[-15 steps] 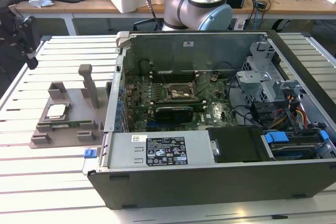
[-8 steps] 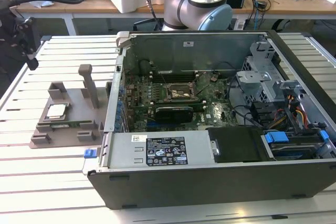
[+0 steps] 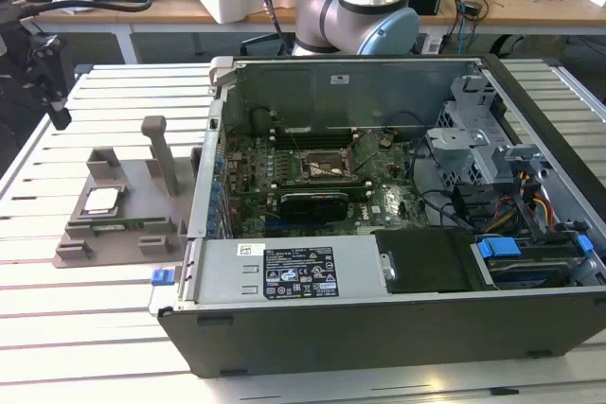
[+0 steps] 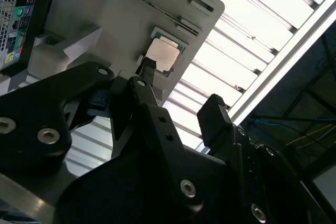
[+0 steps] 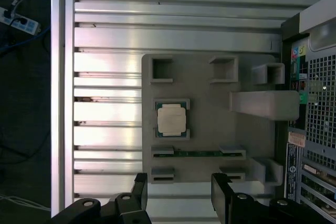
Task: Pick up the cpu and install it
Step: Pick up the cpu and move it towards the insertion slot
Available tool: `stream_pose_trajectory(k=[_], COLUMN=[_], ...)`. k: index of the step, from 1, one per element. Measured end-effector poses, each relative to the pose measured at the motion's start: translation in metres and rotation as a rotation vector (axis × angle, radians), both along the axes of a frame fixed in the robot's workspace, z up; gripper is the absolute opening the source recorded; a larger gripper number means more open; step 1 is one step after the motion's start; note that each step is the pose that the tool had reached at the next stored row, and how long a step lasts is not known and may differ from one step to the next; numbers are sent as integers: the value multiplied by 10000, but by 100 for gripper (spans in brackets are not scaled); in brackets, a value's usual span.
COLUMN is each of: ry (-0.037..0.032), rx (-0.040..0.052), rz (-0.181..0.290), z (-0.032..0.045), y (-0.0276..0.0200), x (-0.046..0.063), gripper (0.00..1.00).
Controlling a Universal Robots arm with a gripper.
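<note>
on the exterior view's left the cpu (image 3: pixel 101 200) rests ungrasped in its grey holder (image 3: pixel 142 198); the gripper (image 5: pixel 180 184) hovers nearby, jaws apart, an approach that calls for centring.

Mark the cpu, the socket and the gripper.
cpu (image 5: pixel 172 119): first wrist view, centre of its metal top.
socket (image 3: pixel 327 166): exterior view, middle of its frame.
gripper (image 5: pixel 179 182): first wrist view, midway between its fingertips.

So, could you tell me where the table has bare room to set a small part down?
In the exterior view, the table has bare slats nearer than the grey holder and beyond it. The holder carries the cpu and a memory stick; the open case is crowded with boards and cables.
</note>
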State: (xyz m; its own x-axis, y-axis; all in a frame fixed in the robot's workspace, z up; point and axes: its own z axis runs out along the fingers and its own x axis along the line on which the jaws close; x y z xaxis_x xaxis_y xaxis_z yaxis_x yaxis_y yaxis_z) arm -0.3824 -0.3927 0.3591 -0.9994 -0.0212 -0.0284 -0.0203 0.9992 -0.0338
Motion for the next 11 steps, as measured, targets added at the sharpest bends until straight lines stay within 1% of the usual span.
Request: stream_pose_trajectory(k=[11], ry=[0], rx=[0], rz=[0], z=[-70], y=[0], x=[0], gripper=[60])
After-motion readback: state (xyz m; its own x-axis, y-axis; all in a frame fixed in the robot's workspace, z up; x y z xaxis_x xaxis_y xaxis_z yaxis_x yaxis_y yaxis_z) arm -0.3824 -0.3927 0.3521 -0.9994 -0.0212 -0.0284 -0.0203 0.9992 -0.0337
